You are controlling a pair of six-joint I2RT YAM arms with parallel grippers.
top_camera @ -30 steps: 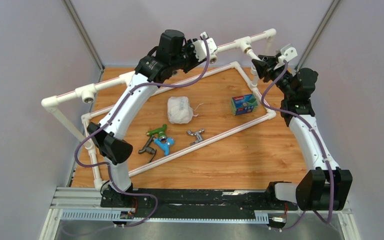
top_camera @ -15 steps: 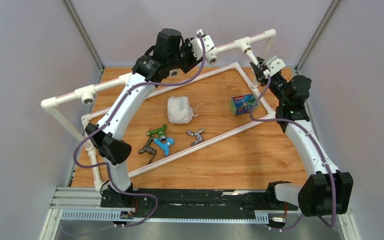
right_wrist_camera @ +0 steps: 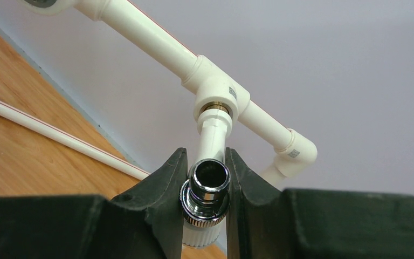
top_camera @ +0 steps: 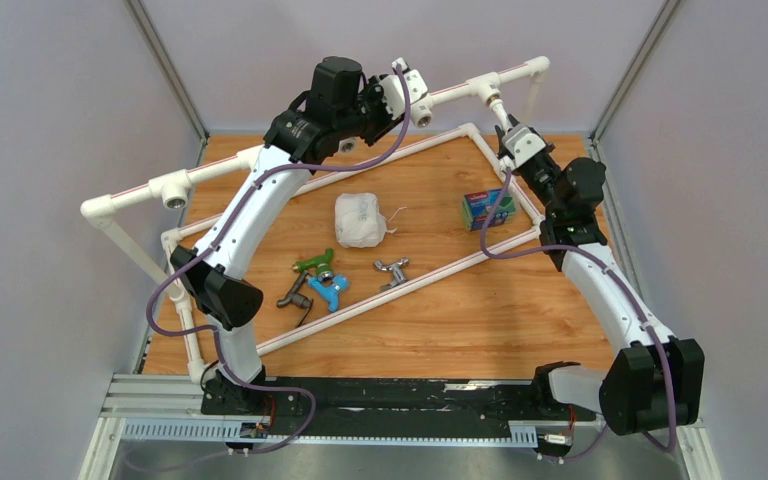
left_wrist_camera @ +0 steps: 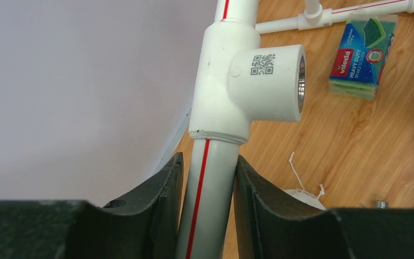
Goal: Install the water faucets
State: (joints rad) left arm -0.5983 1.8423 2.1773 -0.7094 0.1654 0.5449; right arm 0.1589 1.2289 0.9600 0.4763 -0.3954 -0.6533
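Lower centre, the dark grey faucet (top_camera: 293, 296), green faucet (top_camera: 312, 264), blue faucet (top_camera: 328, 290) and chrome faucet (top_camera: 392, 270) lie loose. Our left gripper (left_wrist_camera: 208, 159) clamps the white pipe (left_wrist_camera: 202, 189) under a tee (left_wrist_camera: 248, 81). Upper right, our right gripper (right_wrist_camera: 205, 162) has swung in, closed on the white faucet (right_wrist_camera: 212, 135) — so we judge threading underway.

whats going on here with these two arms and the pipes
The right arm's jaws are shut on a white faucet whose stem meets a tee on the raised pipe rail. The left arm's jaws clamp the pipe beside another, empty tee. On the table lie green, blue, dark grey and chrome faucets.
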